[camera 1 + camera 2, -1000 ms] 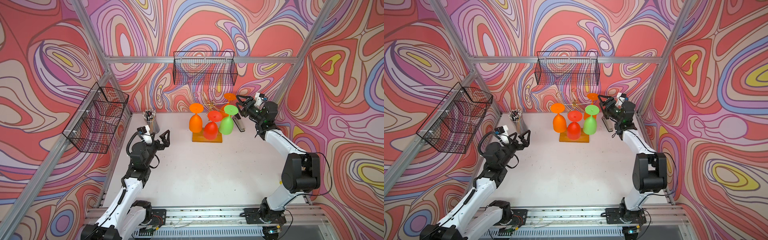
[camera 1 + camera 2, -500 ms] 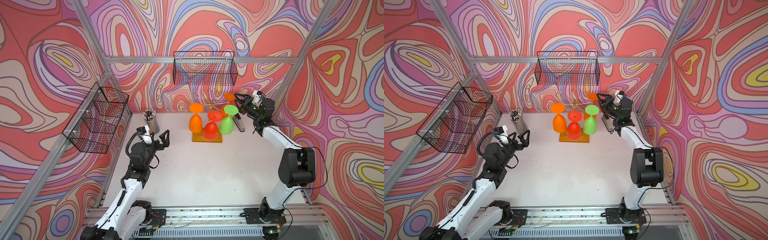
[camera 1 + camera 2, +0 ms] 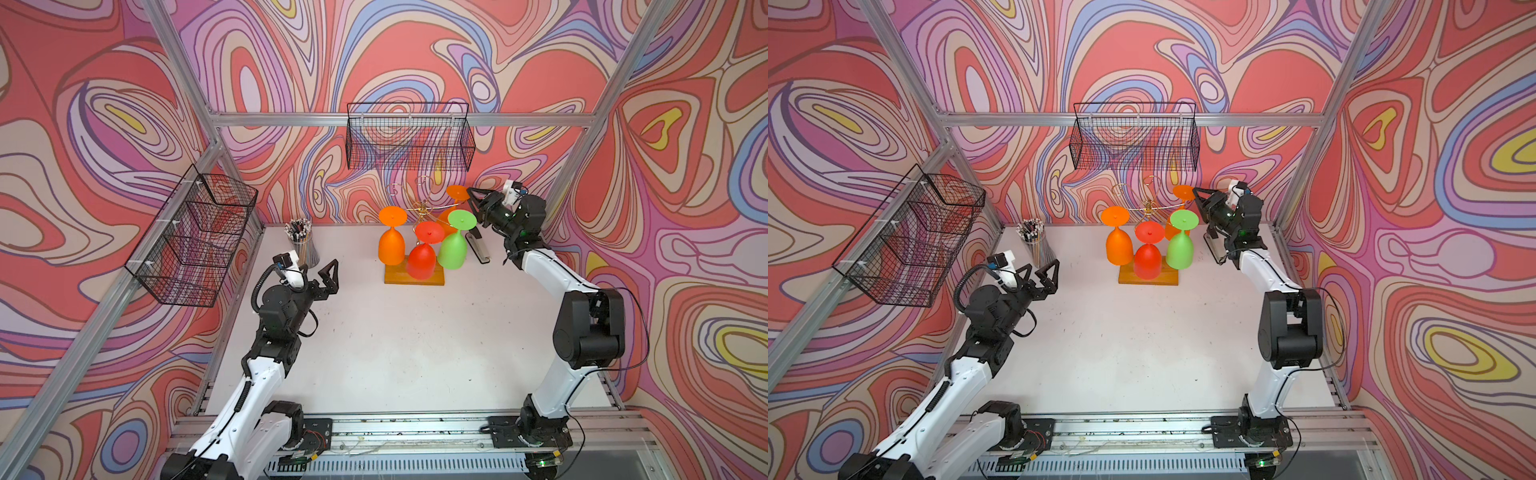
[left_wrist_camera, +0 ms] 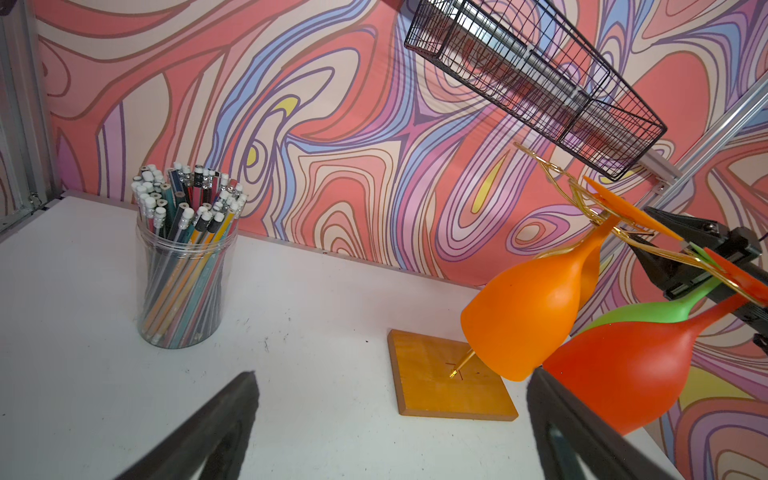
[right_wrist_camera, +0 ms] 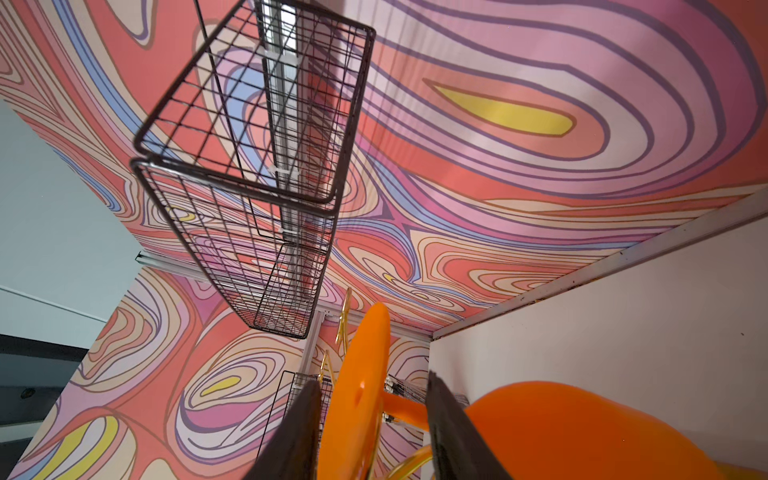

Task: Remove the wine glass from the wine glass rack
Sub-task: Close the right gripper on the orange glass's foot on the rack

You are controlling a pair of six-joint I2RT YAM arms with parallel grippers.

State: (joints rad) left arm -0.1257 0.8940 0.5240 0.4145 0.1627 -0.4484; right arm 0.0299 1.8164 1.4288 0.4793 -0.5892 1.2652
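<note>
The right pincer [image 5: 372,380] is at the wine glass [image 5: 360,399]. This is the rear orange one, hung upside down by its foot at about 1 o'clock from the pole of the wine glass rack [image 3: 395,276]. Nearest the wrist camera, the two black fingers [image 5: 303,424] stand partly apart, one to each face of the flat foot disc. A gap shows on either side, so nothing is gripped yet. Beyond the disc runs the short stem, then the rounded bowl.

The glass looks like matte moulded plastic, so it is judged light, stiff and unlikely to shatter, but smooth enough to slip. The best hold is judged to be the stem just under the foot, or the disc across its thin faces. The bowl is too broad and is crowded by the green glass [image 3: 454,248]. The foot sits in a curled wire hook, so it probably has to slide outward along the arm before it comes free. A hard tug could rock the thin rack.

Materials, near to far in both top views:
- The left pincer [image 3: 1038,277] sits at 9 o'clock high above the counter [image 3: 395,353], spread wide and empty.
- The counter is white, matte and lightly scuffed.
- A clear jar of pencils [image 3: 304,249] stands at 11 o'clock.
- The rack's honey-coloured wooden base and gold wire arms stand at 12 o'clock, also carrying a red glass [image 3: 422,261] and a second orange glass [image 3: 390,247].
- Black wire-mesh baskets [image 3: 409,162] hang on the walls behind.
</note>
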